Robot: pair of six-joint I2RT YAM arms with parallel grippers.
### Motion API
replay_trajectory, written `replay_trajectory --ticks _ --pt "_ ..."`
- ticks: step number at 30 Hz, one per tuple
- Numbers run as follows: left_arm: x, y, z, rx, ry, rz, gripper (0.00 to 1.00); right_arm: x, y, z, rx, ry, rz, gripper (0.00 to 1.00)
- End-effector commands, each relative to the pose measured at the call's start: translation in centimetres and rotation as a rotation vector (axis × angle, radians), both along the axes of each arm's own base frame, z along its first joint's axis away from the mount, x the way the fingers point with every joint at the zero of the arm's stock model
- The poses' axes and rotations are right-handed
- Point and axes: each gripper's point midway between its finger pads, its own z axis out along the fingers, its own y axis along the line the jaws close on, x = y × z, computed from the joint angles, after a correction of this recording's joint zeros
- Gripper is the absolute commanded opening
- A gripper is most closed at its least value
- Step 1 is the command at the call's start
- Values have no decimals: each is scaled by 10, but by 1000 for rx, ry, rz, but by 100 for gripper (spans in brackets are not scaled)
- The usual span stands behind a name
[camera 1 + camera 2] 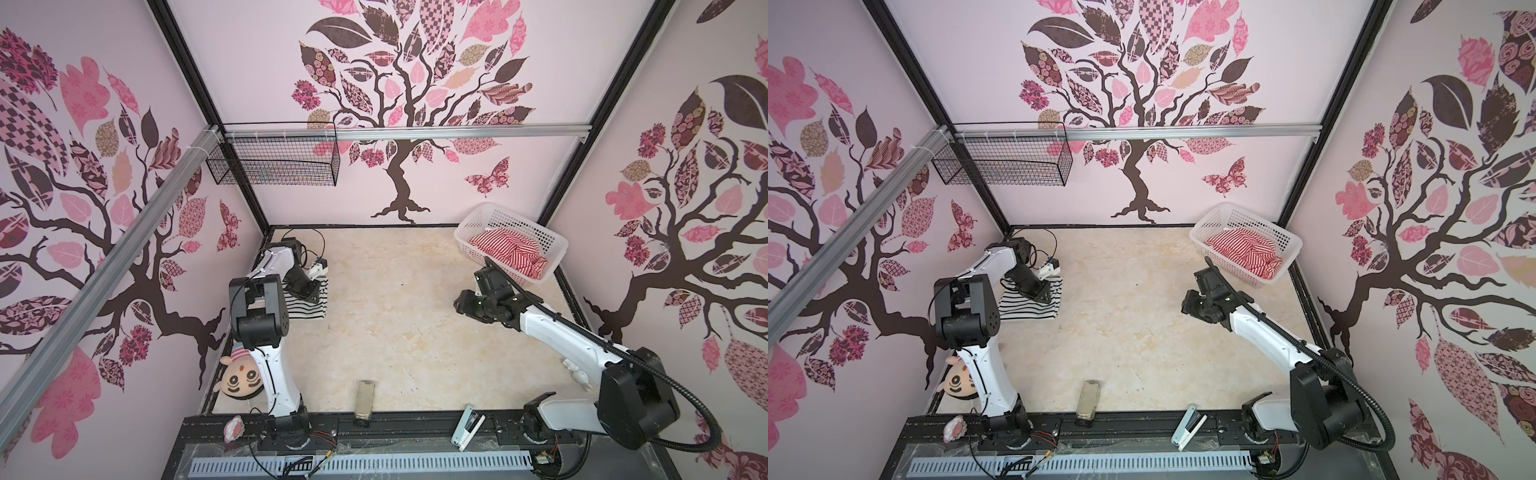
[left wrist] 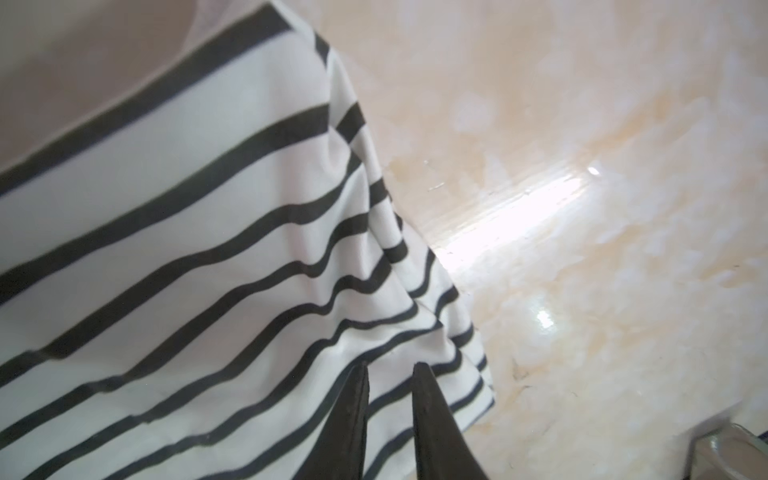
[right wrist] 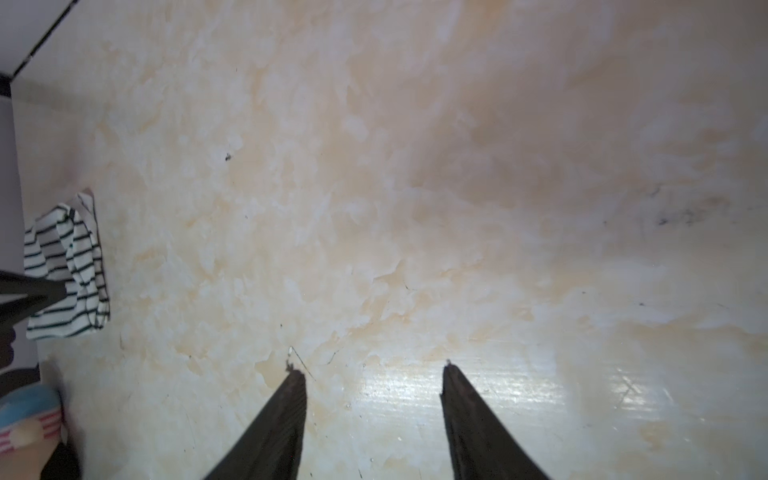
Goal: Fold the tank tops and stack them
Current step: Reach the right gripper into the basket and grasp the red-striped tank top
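The black-and-white tank top (image 1: 305,309) (image 1: 1025,308) lies folded at the left of the table, and it shows small in the right wrist view (image 3: 66,266). My left gripper (image 1: 316,297) (image 1: 1045,296) points down over its right part. In the left wrist view the fingers (image 2: 390,368) stand a narrow gap apart. The striped cloth (image 2: 187,249) runs unbroken behind them, with nothing pinched. The red-and-white tank top (image 1: 511,249) (image 1: 1246,253) lies crumpled in the white basket (image 1: 490,218) (image 1: 1225,216) at the back right. My right gripper (image 1: 460,306) (image 1: 1185,308) (image 3: 374,370) hangs open and empty over bare table in front of the basket.
A plush doll head (image 1: 239,378) lies by the left arm's base. A metal block (image 1: 364,401) and a white stapler-like thing (image 1: 469,426) sit at the front edge. A black wire basket (image 1: 274,160) hangs on the back rail. Walls enclose the table on three sides.
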Motion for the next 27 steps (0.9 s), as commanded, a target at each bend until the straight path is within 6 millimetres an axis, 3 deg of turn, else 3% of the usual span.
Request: replay_trajectory --ticks 1,4,7,9,14,18,21,27 --pt "-5 -34 19 -89 -19 -15 24 24 -29 18 -122 -26 -61 63" --pt "-9 -56 11 -102 -17 -39 24 50 -62 33 -134 -24 -136 69" --pt "-12 -64 -4 -99 4 -45 24 77 -103 50 -121 -31 -227 73" --pt "-14 -62 -16 -87 24 -34 24 95 -132 61 -117 -36 -284 74" --pt "-24 -48 -40 -4 28 -37 23 121 -197 56 -143 29 -452 74" --pt "-27 -38 -44 40 7 -32 23 140 -226 57 -259 24 -514 75" --pt "-26 -25 -49 104 2 -20 23 147 -252 53 -411 79 -543 86" --pt "-25 -12 -47 101 4 24 23 157 -281 25 -468 157 -564 88"
